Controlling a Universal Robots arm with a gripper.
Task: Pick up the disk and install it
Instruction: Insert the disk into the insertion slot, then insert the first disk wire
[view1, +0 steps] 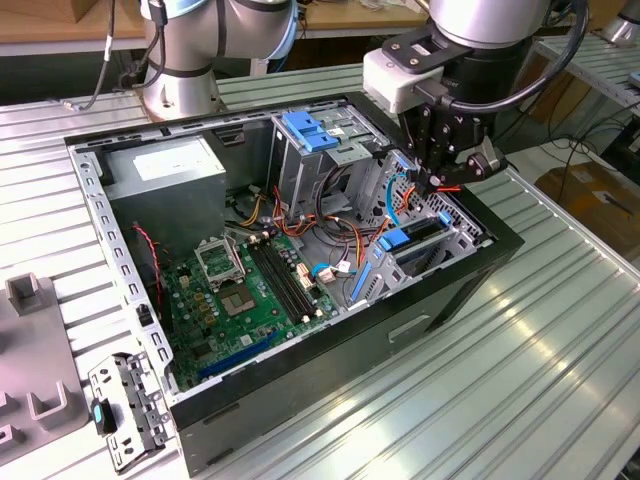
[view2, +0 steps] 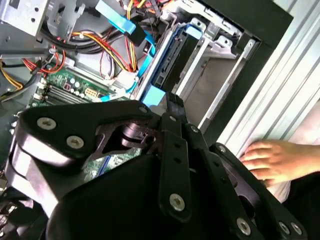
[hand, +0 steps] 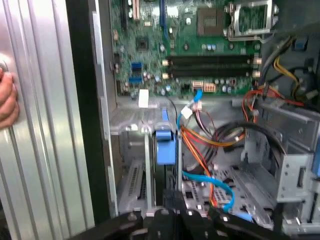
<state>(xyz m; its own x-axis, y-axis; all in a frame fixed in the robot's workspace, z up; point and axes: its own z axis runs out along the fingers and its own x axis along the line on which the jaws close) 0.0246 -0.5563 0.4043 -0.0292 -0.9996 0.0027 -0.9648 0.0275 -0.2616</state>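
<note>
Exterior view: your gripper (view1: 441, 184) is hanging just above the disk (view1: 418, 241). The disk is standing edgewise in its bay (view1: 466, 236). Jaw gap: closed.

My view: a grooved metal bench (view1: 520, 380) under bright light.
I see the silver bench with its long grooves catching glare on the near side, at the exterior view's right. Far behind it runs a wooden desk (view1: 50, 22); off the bench's edge, at the exterior view's right, a brown cardboard box (view1: 600, 195) sits lower down.
</note>
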